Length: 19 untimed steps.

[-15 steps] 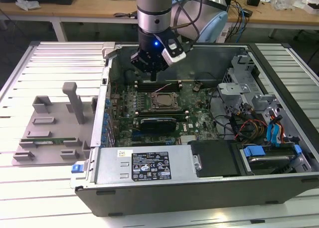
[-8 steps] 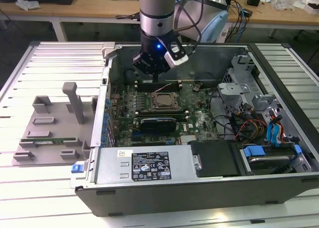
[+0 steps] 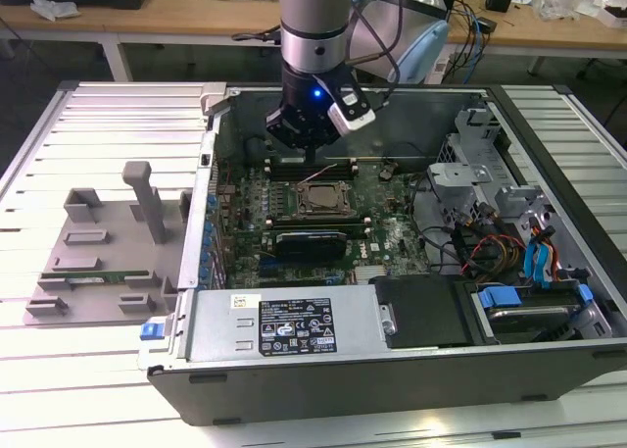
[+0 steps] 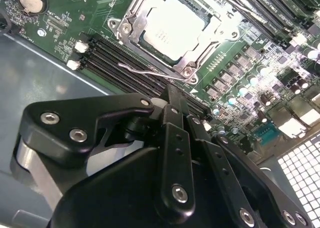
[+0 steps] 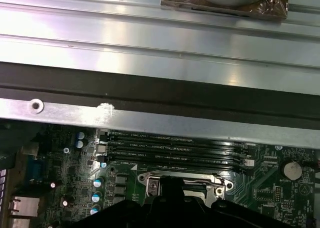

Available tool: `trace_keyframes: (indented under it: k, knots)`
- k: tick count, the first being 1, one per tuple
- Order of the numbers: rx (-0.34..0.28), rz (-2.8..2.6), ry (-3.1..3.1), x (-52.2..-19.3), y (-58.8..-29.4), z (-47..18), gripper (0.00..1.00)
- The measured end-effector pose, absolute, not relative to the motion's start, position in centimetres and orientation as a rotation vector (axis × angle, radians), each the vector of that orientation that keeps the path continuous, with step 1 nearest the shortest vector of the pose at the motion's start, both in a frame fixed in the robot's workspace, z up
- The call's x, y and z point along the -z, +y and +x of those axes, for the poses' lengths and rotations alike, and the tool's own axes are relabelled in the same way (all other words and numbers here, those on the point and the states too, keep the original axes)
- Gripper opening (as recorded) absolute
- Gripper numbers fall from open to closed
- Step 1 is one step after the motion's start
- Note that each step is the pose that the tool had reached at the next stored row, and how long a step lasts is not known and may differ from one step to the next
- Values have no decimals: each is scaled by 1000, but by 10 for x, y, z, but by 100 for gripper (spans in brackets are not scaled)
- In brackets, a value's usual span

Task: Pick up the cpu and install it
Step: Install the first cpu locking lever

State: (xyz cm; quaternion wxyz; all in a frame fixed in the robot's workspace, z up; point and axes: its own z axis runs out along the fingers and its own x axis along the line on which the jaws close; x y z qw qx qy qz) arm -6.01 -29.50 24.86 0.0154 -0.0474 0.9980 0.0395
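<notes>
I'm seeing the cpu [image 4: 172, 28], a flat square with a pale metal top, sitting in its steel-framed socket [image 4: 131, 22] on the green motherboard [image 3: 382, 234]. My black gripper [image 4: 172, 96] is hovering just beside it, fingers pressed together, holding nothing.

cpu [image 4: 172, 28]: pale silver-grey top, glaring white under the light
socket frame [image 4: 129, 19]: shiny bare metal
motherboard [image 3: 387, 223]: dark green, dotted with small silver and black parts
memory slots [image 5: 175, 150]: black, in parallel rows
gripper [image 4: 172, 101]: matt black with silver screw heads
tray [image 3: 98, 242]: flat grey
bench [image 3: 118, 134]: white, ribbed
</notes>
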Motion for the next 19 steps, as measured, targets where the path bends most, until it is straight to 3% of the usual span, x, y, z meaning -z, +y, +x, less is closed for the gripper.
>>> trace_keyframes:
  k: [19]
  knots:
    - [-114,-148,3106,-223,-295,-43,11]
